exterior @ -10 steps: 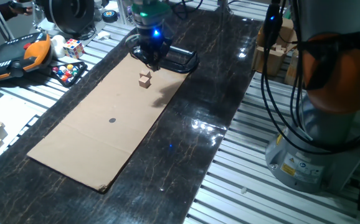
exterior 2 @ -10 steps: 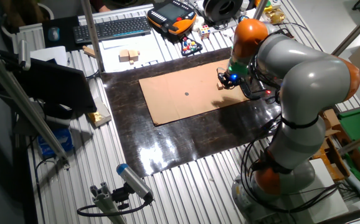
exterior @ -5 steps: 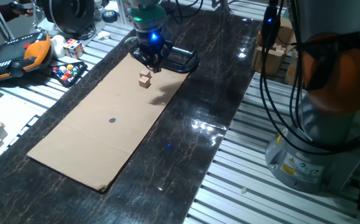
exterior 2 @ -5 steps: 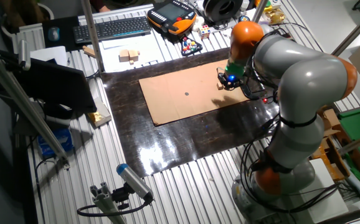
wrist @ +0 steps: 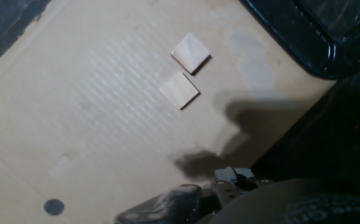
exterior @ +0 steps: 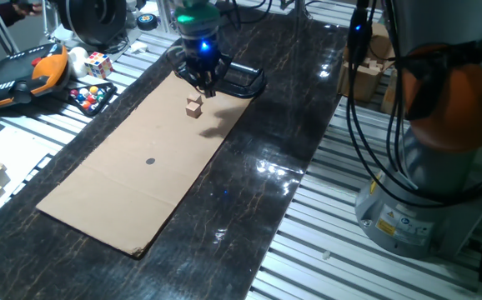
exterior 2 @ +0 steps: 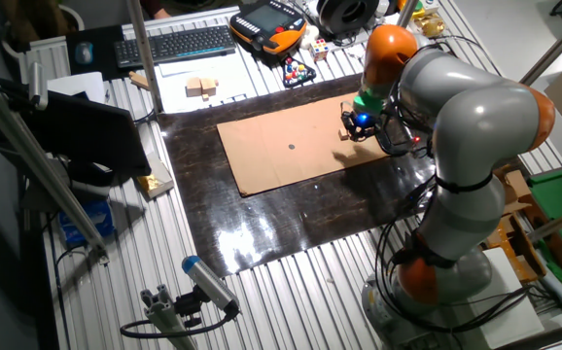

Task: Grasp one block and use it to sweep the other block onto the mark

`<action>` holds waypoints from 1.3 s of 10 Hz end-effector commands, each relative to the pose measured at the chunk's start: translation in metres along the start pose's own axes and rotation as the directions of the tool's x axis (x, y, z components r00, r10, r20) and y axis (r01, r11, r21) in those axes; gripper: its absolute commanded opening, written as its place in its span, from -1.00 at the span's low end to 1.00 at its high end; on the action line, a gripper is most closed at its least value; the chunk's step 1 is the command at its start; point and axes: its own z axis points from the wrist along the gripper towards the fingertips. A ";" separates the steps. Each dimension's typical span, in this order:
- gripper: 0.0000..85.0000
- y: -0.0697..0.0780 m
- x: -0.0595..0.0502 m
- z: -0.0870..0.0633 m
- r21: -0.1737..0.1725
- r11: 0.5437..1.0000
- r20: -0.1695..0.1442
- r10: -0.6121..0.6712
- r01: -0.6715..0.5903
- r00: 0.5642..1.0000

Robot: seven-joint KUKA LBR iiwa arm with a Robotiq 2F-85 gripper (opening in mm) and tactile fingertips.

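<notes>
Two blocks lie on the cardboard (exterior: 133, 187), and neither has been picked up. In the hand view they sit in the upper middle of the frame, one block (wrist: 191, 53) just above and right of the other block (wrist: 180, 90), corners close but whether they touch I cannot tell. In the first fixed view they read as two small wooden shapes (exterior: 194, 106) near the upper end of the sheet.

The gripper (exterior: 205, 83) hangs above the sheet's upper edge, just beyond the blocks; the fingers are too dark and small to show whether they are spread or pressed together, and nothing is seen between them. So the grasp is not yet made, and the sweep is all left to do.

The mark (exterior: 150, 162) is a dark dot in the middle of the sheet, at the lower left in the hand view (wrist: 53, 206), well apart from the blocks. The cardboard between them is bare, so the sweeping path looks open. A black tray (exterior: 239, 79) lies just beside the sheet's upper right corner, near the gripper, and may crowd the approach from that side.
</notes>
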 end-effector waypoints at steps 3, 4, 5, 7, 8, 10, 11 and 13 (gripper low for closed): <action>-0.98 0.000 0.000 0.000 0.033 0.996 0.003 0.081 -0.081 0.997; -0.98 0.000 0.000 0.000 0.041 0.993 0.011 0.109 -0.109 0.994; -0.98 0.000 0.000 0.000 0.029 0.990 0.004 0.139 -0.139 0.990; -0.98 0.000 0.000 0.000 -0.016 0.988 -0.005 0.154 -0.154 0.988; -0.98 0.000 0.000 0.001 -0.024 0.985 0.010 0.172 -0.171 0.985; -0.98 0.000 -0.003 0.003 -0.001 0.981 0.051 0.192 -0.192 0.980; -0.98 0.001 -0.006 0.005 0.002 0.976 0.056 0.216 -0.217 0.975; -0.98 -0.001 -0.010 0.009 -0.018 0.969 0.043 0.248 -0.248 0.968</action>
